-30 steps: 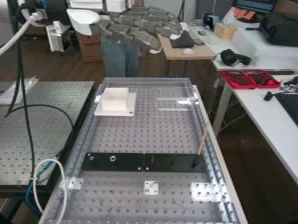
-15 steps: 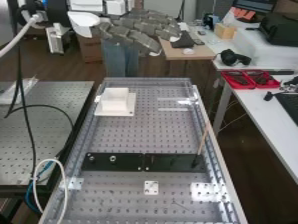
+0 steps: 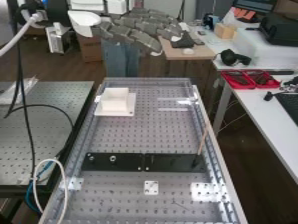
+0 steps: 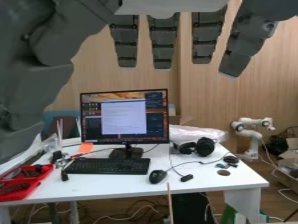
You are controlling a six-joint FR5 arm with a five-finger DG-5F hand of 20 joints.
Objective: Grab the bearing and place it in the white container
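High view: chunky grey hand [image 3: 136, 30] is up past the hole-dotted metal counter [image 3: 126, 134], pretty much wide open, holding nothing. Boxy white container [image 3: 114, 106] sits toward the counter's far end; smaller nut [image 3: 91, 158] and larger nut [image 3: 113, 158] are on the flat black bar [image 3: 103, 166]. Wrist view: straight, blocky fingers [image 4: 163, 42].

- Tabletop [image 3: 126, 137]: below the hand [image 3: 136, 31] in the high view.
- Container [image 3: 115, 103]: on the tabletop, below the hand.
- Bar [image 3: 174, 162]: on the tabletop, farther below the hand than the container.
- Smaller nut [image 3: 91, 158]: on the bar, left of the larger nut [image 3: 113, 158].
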